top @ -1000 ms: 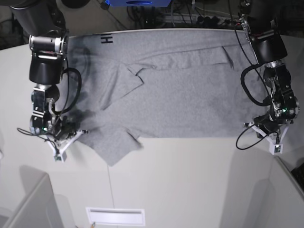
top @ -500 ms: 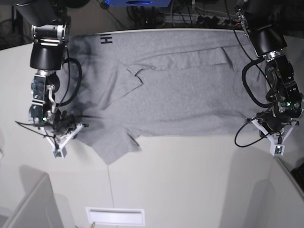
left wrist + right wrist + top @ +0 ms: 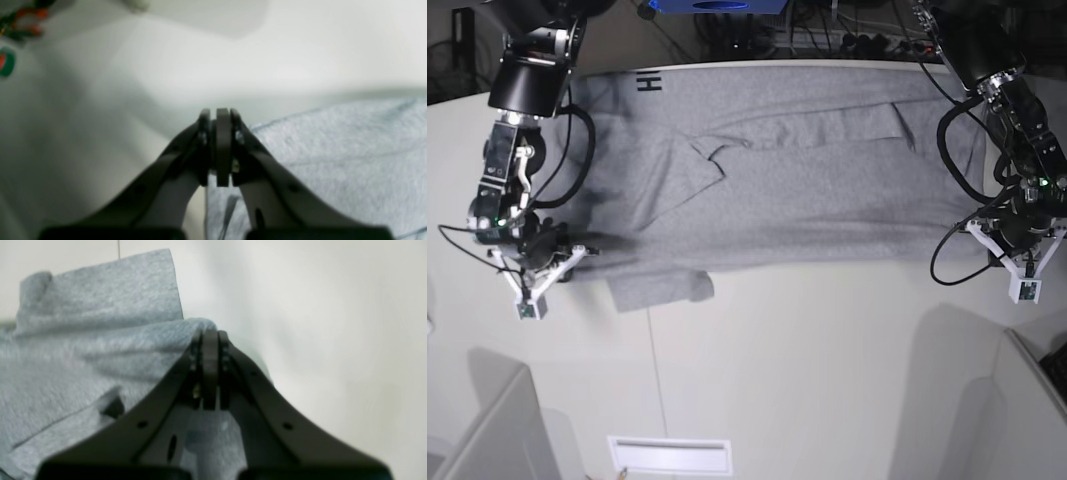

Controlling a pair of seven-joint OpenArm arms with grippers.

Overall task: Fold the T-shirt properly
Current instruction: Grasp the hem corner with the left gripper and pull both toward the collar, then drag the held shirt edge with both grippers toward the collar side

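The heather-grey T-shirt (image 3: 807, 190) lies spread across the white table (image 3: 827, 370), with a black letter H (image 3: 650, 83) showing at its far left edge. Its near edge runs taut between my two grippers. At the image's left, my right gripper (image 3: 575, 252) is shut on the shirt's edge. The right wrist view shows the cloth's edge pinched at that gripper's fingertips. My left gripper (image 3: 987, 238) holds the opposite end, at the image's right. In the left wrist view it (image 3: 223, 115) is shut, with the shirt's edge (image 3: 333, 150) meeting the fingers.
A sleeve flap (image 3: 662, 290) hangs past the near edge by my right gripper. Cables and equipment (image 3: 827, 35) line the far side. A white slotted plate (image 3: 669, 455) sits at the front, with grey panels (image 3: 487, 430) at the front corners.
Both grippers have moved toward the far side and outward, staying shut. The shirt's near edge and the sleeve flap have been drawn back with them and pulled straighter.
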